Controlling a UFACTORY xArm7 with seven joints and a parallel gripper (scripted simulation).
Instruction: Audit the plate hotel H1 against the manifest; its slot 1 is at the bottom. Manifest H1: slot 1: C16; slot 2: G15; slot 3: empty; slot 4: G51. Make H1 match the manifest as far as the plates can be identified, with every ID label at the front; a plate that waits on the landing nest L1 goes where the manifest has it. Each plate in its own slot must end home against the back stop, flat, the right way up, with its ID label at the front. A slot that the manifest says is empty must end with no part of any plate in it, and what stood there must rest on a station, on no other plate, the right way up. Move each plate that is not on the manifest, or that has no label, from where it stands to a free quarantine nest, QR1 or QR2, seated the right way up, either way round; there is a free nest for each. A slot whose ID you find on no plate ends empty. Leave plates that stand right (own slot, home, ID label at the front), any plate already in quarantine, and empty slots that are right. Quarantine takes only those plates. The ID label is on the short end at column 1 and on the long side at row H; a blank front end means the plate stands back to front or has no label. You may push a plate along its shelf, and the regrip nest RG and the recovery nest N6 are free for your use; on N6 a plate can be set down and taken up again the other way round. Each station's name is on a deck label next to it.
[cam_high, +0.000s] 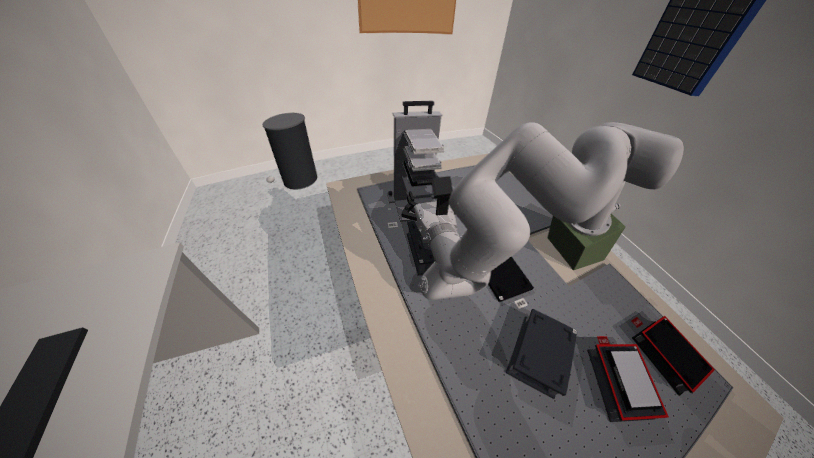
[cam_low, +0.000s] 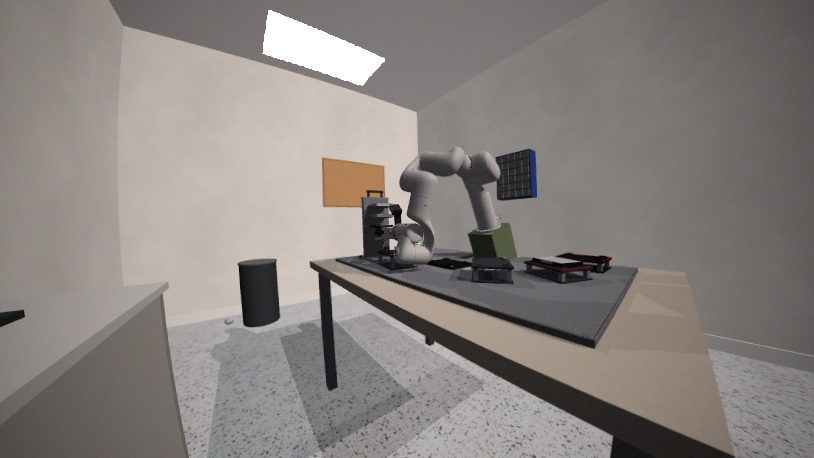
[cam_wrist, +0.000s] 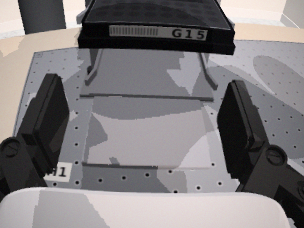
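Observation:
The plate hotel H1 (cam_high: 418, 153) stands at the far end of the deck. In the wrist view a black plate (cam_wrist: 156, 9) sits on a low shelf, with its label G15 facing me. The shelf space below it (cam_wrist: 147, 89) shows no plate. Two light grey plates (cam_high: 424, 141) (cam_high: 425, 162) sit in the higher slots. My gripper (cam_wrist: 144, 95) is open and empty, low in front of the hotel and a little below the G15 plate. In the overhead view the gripper (cam_high: 414, 211) is partly hidden by the arm.
A red-rimmed quarantine nest (cam_high: 632, 380) holds a white plate; the other quarantine nest (cam_high: 677, 353) is bare. A dark raised nest (cam_high: 540, 352) and a flat black nest (cam_high: 509, 279) lie mid-deck. The landing nest (cam_high: 418, 247) lies under my wrist. A bin (cam_high: 290, 150) stands on the floor.

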